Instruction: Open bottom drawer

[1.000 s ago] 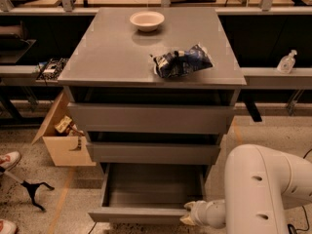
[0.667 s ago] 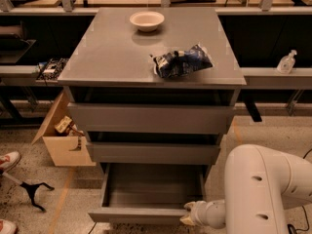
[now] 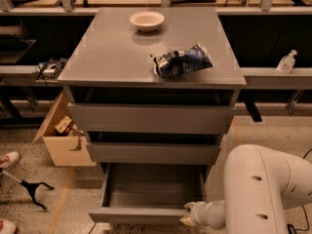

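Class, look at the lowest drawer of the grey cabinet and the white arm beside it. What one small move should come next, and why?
Probably ease the end effector back, away from the grey matte bottom drawer. That drawer already stands pulled well out with its grey box interior exposed. The end effector sits at the drawer's front right corner, so little pulling seems left to do.

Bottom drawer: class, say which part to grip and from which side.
I would grip the bottom drawer by the top edge of its front panel, from above: the front is flat and handleless, and the open box leaves that edge exposed. The gripper is at its right end.
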